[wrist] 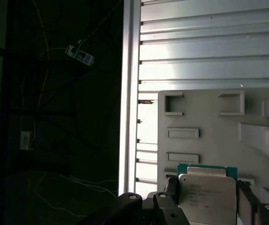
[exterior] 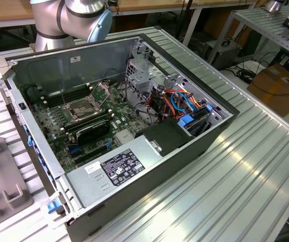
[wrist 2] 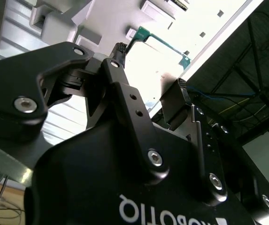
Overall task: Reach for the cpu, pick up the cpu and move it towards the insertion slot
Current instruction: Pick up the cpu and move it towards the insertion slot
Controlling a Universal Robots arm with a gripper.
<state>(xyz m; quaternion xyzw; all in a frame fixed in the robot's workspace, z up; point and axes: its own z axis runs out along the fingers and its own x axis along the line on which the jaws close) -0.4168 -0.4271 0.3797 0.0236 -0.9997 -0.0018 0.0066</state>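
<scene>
In the first wrist view we see the cpu (wrist: 208, 197), a pale silver square on a green board, clamped in the gripper (wrist: 208, 187). One black finger lies flush against each side edge of the board, so we read the grip as closed on the chip. Behind it lies a light grey plate (wrist: 204, 117) with rectangular recesses and raised blocks, and the cpu sits over the part of this plate nearest the camera. We cannot tell whether it rests on the plate or hangs just clear of it. The plate lies on a slatted aluminium table (wrist: 209, 51), close to the table's edge, with a dark floor and loose cables beyond. In the second wrist view the fingers (wrist 2: 174, 105) reach toward the same bright plate, and the chip's green edge shows at their tips. In the exterior view the arm (exterior: 68, 15) rises behind an open computer case (exterior: 73, 70) on the slatted table. The insertion slot (exterior: 83, 108) sits on the board inside the case, toward the exterior view's left, with its steel bracket (exterior: 102, 91) tilted up.
</scene>
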